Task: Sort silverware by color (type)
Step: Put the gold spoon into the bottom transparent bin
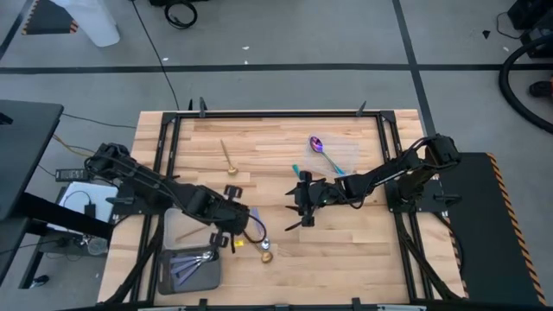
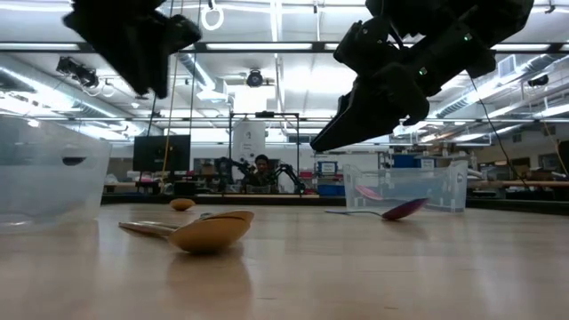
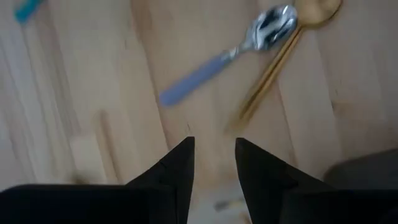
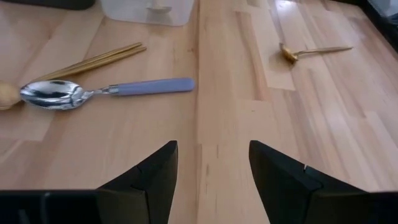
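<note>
Hovering over the worktop (image 1: 346,250), your left hand (image 3: 212,163) sits low near the front left, its fingers (image 3: 180,162) a little apart and holding nothing. Just ahead of it lies a silver spoon with a lavender handle (image 3: 224,56), and touching that spoon's bowl is a gold utensil (image 3: 273,68) with a long slim handle.

Your right hand (image 4: 212,168) hangs above the middle of the worktop, fingers (image 4: 155,174) half open, empty. In its wrist view the same lavender-handled spoon (image 4: 106,91) lies flat with gold sticks (image 4: 93,61) beside it, and a second gold spoon (image 4: 311,51) rests well apart toward the far side.

From overhead you can see that far gold spoon (image 1: 229,160) alone on the back left, and a purple-blue spoon (image 1: 321,149) at the back right on a clear tray (image 1: 350,155); a teal handle (image 1: 295,170) shows near it. A dark grey tray (image 1: 192,266) at the front left holds several lavender-handled pieces (image 1: 194,261). A gold spoon bowl (image 1: 266,254) lies just right of the left hand.

The low view shows a gold spoon (image 2: 200,231) close up and the purple one (image 2: 391,211) farther back.
</note>
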Controlling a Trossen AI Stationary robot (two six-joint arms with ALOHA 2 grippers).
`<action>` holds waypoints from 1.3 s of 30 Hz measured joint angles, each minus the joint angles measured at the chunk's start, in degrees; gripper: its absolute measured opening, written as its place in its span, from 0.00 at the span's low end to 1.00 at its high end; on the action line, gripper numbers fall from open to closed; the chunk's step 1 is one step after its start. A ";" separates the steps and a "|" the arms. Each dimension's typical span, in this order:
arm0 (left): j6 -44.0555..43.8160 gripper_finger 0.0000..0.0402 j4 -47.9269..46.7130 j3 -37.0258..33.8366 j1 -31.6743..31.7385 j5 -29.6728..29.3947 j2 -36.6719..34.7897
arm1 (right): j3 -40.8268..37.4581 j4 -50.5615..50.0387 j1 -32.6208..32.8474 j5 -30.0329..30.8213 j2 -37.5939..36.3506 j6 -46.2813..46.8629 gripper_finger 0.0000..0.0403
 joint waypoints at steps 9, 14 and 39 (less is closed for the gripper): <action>14.83 0.31 10.05 -0.04 4.82 0.03 2.39 | 0.00 -1.55 0.65 -2.67 0.00 2.39 0.52; 20.71 0.31 13.02 -0.11 6.23 3.99 5.45 | 0.02 -2.58 2.12 -2.63 0.00 4.55 0.52; 25.46 0.31 15.59 -0.04 6.18 18.16 18.97 | 0.02 -8.58 9.73 5.71 0.00 17.86 0.52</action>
